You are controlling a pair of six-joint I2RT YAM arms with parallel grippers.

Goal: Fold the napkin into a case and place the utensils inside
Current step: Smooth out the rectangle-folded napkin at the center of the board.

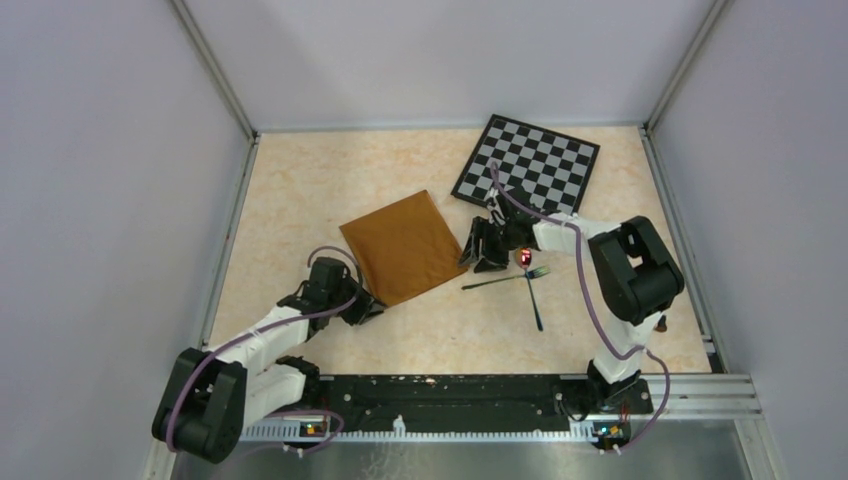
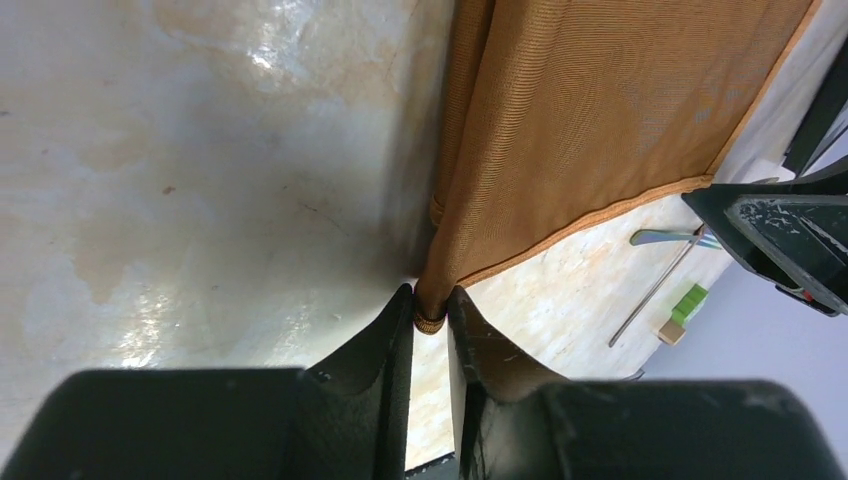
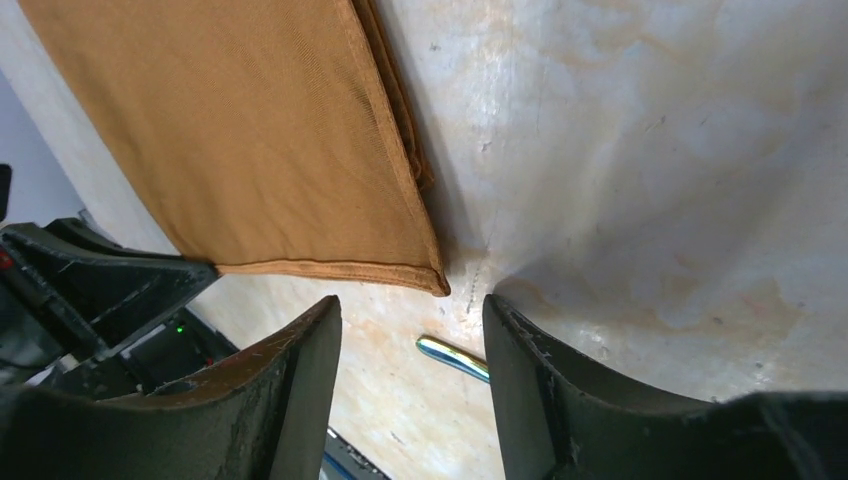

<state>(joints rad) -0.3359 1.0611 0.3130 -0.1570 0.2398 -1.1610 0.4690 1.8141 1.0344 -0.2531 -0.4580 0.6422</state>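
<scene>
From above, the napkin (image 1: 405, 245) lay on the table (image 1: 300, 190) as a rust-brown, roughly square sheet turned on the diagonal, between the two arms and near the board (image 1: 527, 165). The left gripper (image 1: 365, 308) sat at its near corner and the right gripper (image 1: 485, 245) at its right corner, but that view could not tell how either met the cloth. Right of the napkin the fork (image 1: 500, 281) and spoon (image 1: 533, 295) lay crossed, the spoon's red bowl just beside the right gripper.

The left wrist view settled one side: the left gripper's jaws stood at a narrow slit, with the napkin's hemmed corner pinched between the fingertips. The right wrist view settled the other. There the jaws were wide apart and held nothing, and the napkin's corner lay just ahead of the gap, touching neither finger (image 3: 300, 380).

Close up, the cloth was a fine plain weave with a stitched hem, and along one edge more than one layer showed — stacked, not a single sheet
</scene>
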